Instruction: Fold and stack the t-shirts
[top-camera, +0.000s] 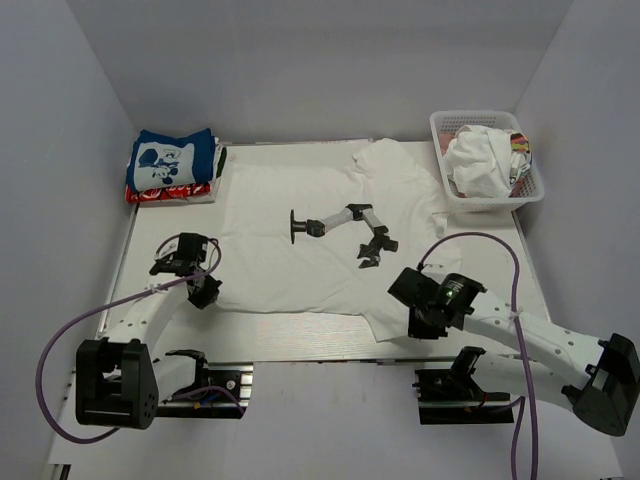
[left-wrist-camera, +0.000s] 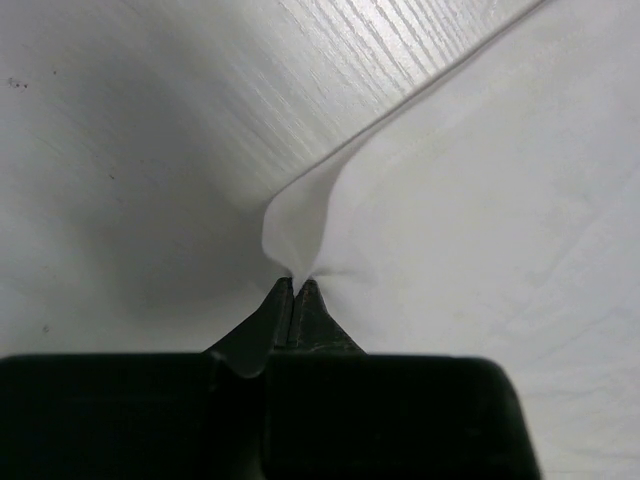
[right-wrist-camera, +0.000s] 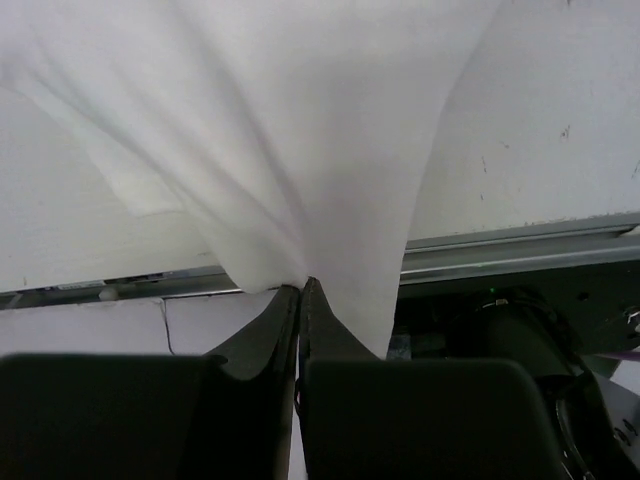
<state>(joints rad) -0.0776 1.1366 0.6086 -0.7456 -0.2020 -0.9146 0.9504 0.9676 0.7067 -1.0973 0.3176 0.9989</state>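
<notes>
While the left gripper (top-camera: 204, 290) and right gripper (top-camera: 425, 320) each pinch a near corner, the large white t-shirt (top-camera: 300, 230) lies spread toward 12 o'clock from both. Held edge runs 9-to-3; the fold likely carries it toward 12.

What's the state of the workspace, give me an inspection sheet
Surface: white table, largely under cloth.
Job's things: large white t-shirt spread flat; folded stack far left, blue tee on top, red tee beneath; more clothes in the basket far right.
Print: black-and-white robot-arm design on the t-shirt.
Grippers: left gripper and right gripper, fingers shut on the t-shirt's near edge.
Cables: a purple cable loops off each arm.
Surroundings: plain white walls.
</notes>
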